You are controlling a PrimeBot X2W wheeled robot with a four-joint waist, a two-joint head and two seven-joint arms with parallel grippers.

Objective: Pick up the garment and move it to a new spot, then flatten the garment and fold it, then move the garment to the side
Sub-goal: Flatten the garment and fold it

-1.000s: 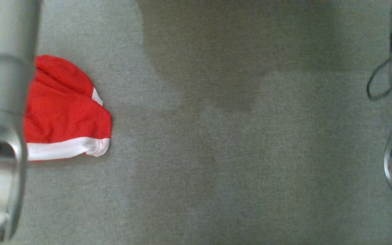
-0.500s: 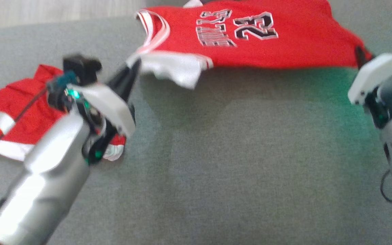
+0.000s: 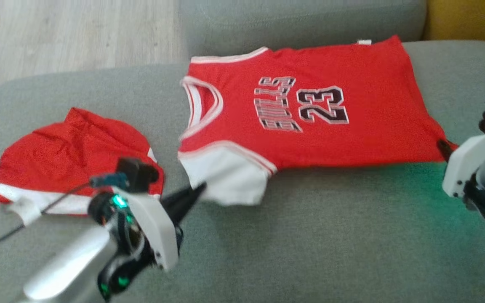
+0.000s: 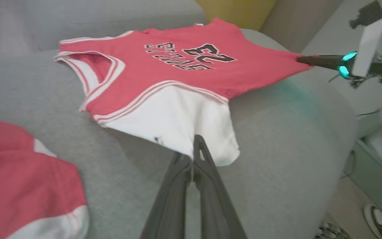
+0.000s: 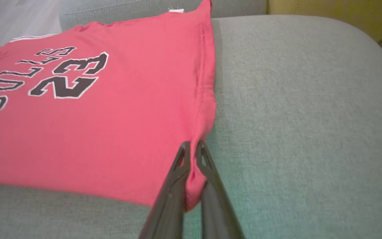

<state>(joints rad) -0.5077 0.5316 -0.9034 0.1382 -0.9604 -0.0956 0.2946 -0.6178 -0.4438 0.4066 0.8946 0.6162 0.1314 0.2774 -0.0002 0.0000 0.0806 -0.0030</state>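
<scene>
Garment (image 3: 352, 139): red sleeveless jersey with white trim at neck and armholes, black "23" and lettering on the chest, and a white panel at the near shoulder. It's lying front-up, spread nearly flat on the grey sofa cushion (image 3: 310, 235), neck pointing left, hem pointing right, near edge lifting slightly.

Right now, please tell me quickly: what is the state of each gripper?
Left gripper: closed, holding the white shoulder edge of the jersey.
Right gripper: closed, holding the red hem corner of the jersey.
</scene>
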